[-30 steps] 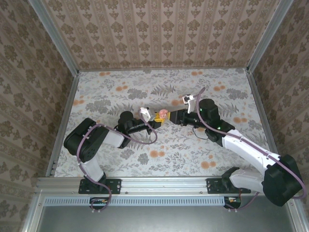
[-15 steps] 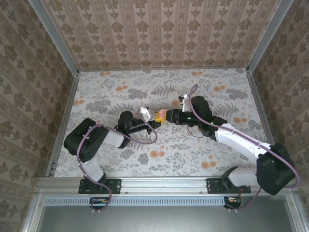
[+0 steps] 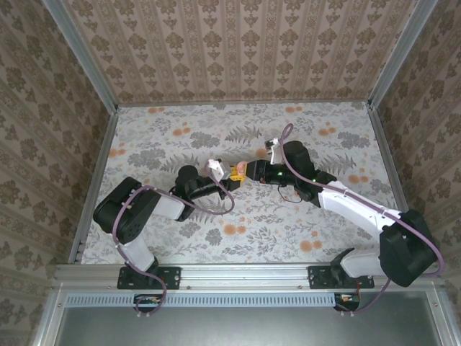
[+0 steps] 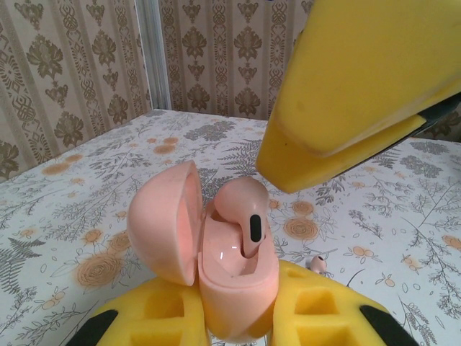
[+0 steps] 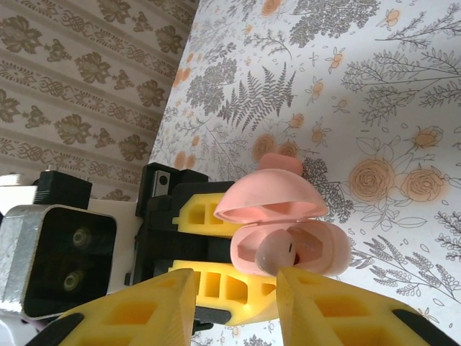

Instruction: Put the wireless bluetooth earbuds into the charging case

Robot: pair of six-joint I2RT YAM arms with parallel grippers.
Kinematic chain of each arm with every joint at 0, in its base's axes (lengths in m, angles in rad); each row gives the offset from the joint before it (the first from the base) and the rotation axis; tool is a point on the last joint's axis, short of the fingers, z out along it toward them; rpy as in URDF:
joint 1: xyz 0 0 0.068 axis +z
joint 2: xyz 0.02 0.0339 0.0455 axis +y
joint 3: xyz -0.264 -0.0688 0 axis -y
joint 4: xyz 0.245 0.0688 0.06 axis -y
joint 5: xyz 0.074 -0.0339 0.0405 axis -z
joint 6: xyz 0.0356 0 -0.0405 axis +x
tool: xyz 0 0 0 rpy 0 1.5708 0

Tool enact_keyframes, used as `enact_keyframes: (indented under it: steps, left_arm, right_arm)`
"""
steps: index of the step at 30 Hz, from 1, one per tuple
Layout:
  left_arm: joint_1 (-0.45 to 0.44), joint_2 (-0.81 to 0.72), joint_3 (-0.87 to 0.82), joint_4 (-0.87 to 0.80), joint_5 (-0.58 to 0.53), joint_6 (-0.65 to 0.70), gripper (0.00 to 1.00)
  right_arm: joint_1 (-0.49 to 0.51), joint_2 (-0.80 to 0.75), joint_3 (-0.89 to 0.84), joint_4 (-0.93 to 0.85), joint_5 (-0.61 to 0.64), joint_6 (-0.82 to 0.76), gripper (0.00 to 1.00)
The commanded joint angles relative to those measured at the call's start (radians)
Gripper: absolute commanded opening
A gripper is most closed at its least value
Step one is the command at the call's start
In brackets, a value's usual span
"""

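My left gripper (image 4: pixel 238 310) is shut on the pale pink charging case (image 4: pixel 234 281), which it holds upright with the lid (image 4: pixel 162 220) swung open to the left. One pink earbud (image 4: pixel 245 213) stands stem-down in the case's slot, its head above the rim. A second earbud (image 4: pixel 318 264) lies on the table just right of the case. My right gripper (image 5: pixel 238 285) is open right at the case (image 5: pixel 324 249). The seated earbud (image 5: pixel 277 252) sits just past the tips, against the right-hand finger (image 5: pixel 338 310), with the jaws not closed on it. In the top view both grippers meet at the case (image 3: pixel 242 169).
The table carries a floral cloth (image 3: pixel 288 223), boxed in by patterned walls on the left, right and back. A metal rail (image 3: pixel 245 274) runs along the near edge. Both arms converge mid-table, their cables looping beside them.
My right arm has slid left until its fingers reach the case. Its jaws have narrowed slightly. My left arm and the case have stayed put.
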Motion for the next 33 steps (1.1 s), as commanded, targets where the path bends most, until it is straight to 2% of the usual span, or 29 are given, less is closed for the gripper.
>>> enact_keyframes:
  steps: [1,33]
  left_arm:
    - [0.000,-0.026,0.009,0.038,0.005,-0.014,0.12]
    - [0.000,-0.028,0.008,0.037,0.014,-0.015,0.11]
  right_arm:
    - [-0.001,0.009,0.032,-0.004,0.017,0.009,0.35]
    - [-0.003,0.091,0.075,0.013,-0.023,-0.007,0.31]
